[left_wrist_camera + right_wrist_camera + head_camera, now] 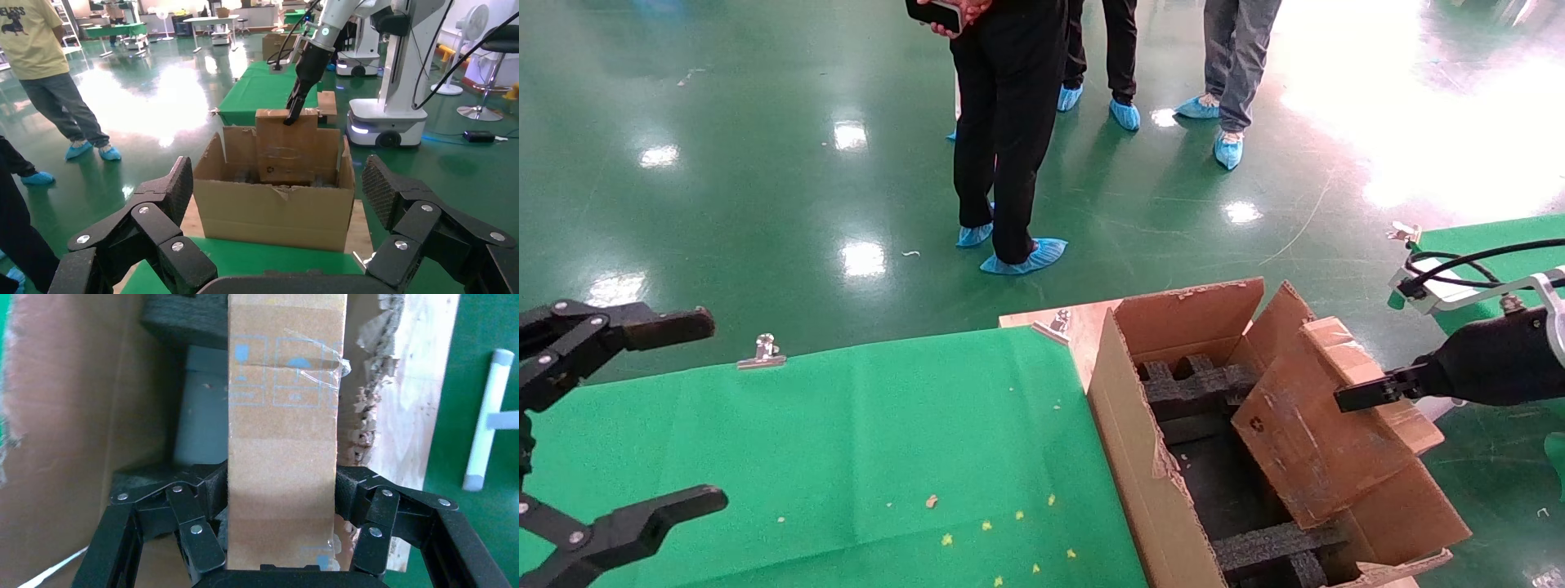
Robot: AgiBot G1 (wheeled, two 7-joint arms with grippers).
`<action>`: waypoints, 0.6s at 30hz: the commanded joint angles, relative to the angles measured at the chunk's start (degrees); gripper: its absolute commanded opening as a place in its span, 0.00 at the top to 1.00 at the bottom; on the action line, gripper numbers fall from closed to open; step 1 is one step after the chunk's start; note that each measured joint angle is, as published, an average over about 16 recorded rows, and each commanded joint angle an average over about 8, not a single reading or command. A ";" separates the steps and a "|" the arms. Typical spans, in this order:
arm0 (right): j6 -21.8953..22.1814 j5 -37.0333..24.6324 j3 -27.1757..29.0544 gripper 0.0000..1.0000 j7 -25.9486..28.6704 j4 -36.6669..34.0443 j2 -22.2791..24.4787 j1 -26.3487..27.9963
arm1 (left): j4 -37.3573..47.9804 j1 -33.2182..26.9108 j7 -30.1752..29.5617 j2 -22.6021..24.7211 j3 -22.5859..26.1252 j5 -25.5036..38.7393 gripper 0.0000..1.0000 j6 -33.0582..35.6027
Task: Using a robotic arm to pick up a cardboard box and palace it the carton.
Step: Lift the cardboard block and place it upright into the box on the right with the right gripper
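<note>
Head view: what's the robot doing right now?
The right tool is clamped on the small cardboard box and holds it tilted, its lower end already inside the big carton among the black foam blocks. The box is not released. The left tool is open and idle over the green cloth. The carton stands on the table's bare wooden end, beside the cloth; people in blue shoe covers stand beyond it.

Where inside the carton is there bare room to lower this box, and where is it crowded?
Right gripper holds the cardboard box over the carton. Free: the dark floor between the foam blocks and the near foam bar. Crowded: the far end, stacked with foam.
</note>
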 commanded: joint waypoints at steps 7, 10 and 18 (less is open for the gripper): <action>4.80 -3.13 -1.64 1.00 6.71 3.64 -0.40 -0.05 | 0.00 0.00 0.00 0.00 0.00 0.00 0.00 0.00; 6.61 -4.23 -2.24 1.00 8.99 5.15 -0.44 -0.20 | 0.00 0.00 0.00 0.00 0.01 0.00 0.00 0.00; 11.89 -6.39 -3.66 1.00 14.68 8.46 -1.17 -1.74 | 0.00 0.00 0.00 0.00 0.01 -0.01 0.00 0.00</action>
